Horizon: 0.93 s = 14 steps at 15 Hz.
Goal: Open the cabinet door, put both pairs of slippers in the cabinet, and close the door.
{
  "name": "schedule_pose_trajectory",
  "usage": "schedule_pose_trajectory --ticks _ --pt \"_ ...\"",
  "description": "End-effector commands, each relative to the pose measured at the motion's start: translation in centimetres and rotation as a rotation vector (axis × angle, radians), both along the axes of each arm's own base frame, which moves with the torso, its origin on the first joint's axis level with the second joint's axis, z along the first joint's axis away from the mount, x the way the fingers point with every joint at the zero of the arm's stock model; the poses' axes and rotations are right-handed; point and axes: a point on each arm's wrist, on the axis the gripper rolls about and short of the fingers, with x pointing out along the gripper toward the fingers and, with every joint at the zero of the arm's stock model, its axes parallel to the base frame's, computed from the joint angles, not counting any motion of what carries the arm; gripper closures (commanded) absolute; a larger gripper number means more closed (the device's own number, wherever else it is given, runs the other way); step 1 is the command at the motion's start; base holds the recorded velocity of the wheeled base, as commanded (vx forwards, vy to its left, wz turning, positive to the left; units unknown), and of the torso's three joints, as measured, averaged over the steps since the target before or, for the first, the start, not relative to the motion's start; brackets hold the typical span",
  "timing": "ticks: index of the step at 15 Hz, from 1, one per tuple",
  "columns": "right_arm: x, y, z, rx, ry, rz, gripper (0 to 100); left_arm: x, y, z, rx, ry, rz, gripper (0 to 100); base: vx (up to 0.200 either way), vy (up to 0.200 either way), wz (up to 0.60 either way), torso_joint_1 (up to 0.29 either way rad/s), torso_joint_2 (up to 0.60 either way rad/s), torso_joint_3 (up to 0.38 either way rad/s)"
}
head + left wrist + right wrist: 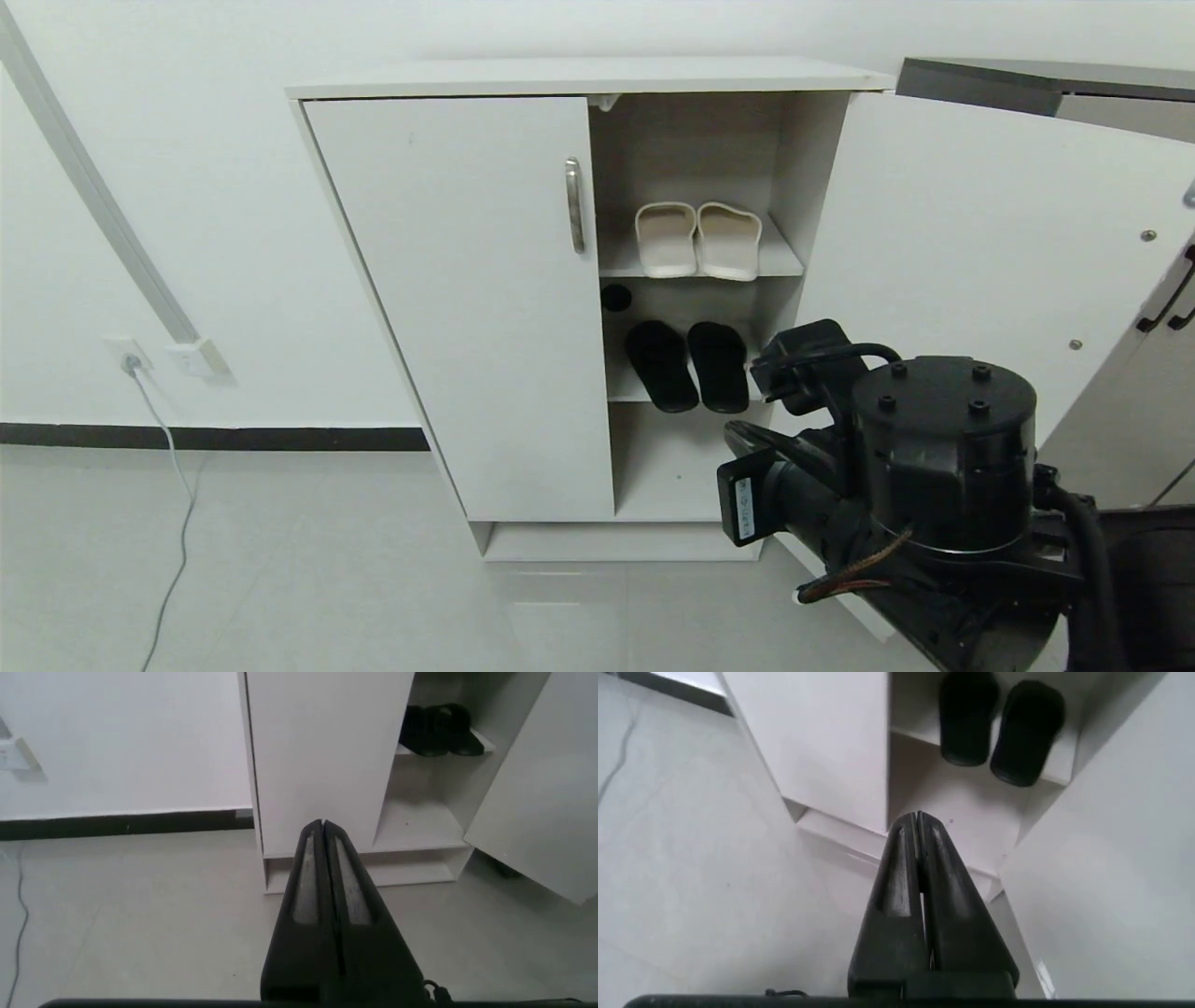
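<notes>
Right gripper (920, 821): jaws clenched, empty, low before cabinet (579, 79); nearer arm to open door (980, 252), at its 2 o'clock. Door upright, long axis vertical, free edge swung toward 4 o'clock. Left gripper (322, 826) clenched, empty. White slippers (698, 240) on upper shelf (789, 269), black slippers (688, 366) below, lying front-to-back.

On the far left, a pale cable duct (96, 187) slants down the white wall (215, 233) to a small box (198, 358). Just left of it a socket (128, 356) holds a plug, its grey cord (191, 495) trailing onto the light tiled floor (299, 597). A black skirting strip (215, 437) lines the wall's foot. Far right stands a grey unit (1102, 89) with black handles (1167, 303).
</notes>
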Motion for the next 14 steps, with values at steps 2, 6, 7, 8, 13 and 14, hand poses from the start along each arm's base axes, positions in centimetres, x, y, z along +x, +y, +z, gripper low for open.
schedule_pose_trajectory --ticks 2,6,7,8,13,14 --pt "0.05 0.16 -0.24 -0.006 0.004 0.002 100 0.00 0.00 0.00 0.000 0.000 0.001 100 0.000 0.000 0.00 0.000 0.00 0.000" --pt "-0.01 0.17 -0.30 -0.009 0.006 0.007 100 0.01 0.00 -0.05 0.000 0.001 0.001 100 0.000 0.000 0.00 0.000 0.00 0.000" --pt "-0.01 0.18 -0.30 -0.009 0.007 0.011 100 0.00 0.00 0.00 0.000 0.000 0.001 100 0.000 0.000 0.00 0.007 -0.09 -0.080" --pt "0.03 0.15 -0.31 -0.011 0.007 0.010 100 0.00 0.00 0.00 0.000 0.000 0.001 100 0.000 0.000 0.00 0.007 -0.23 -0.256" --pt "-0.01 0.18 -0.30 -0.009 0.007 0.011 100 0.00 0.00 0.00 0.000 0.000 0.001 100 0.000 0.000 0.00 0.028 -0.37 -0.355" --pt "0.04 0.17 -0.26 -0.008 0.006 0.010 100 0.00 0.00 0.00 0.000 0.000 0.001 100 0.000 0.000 0.00 0.027 -0.49 -0.364"
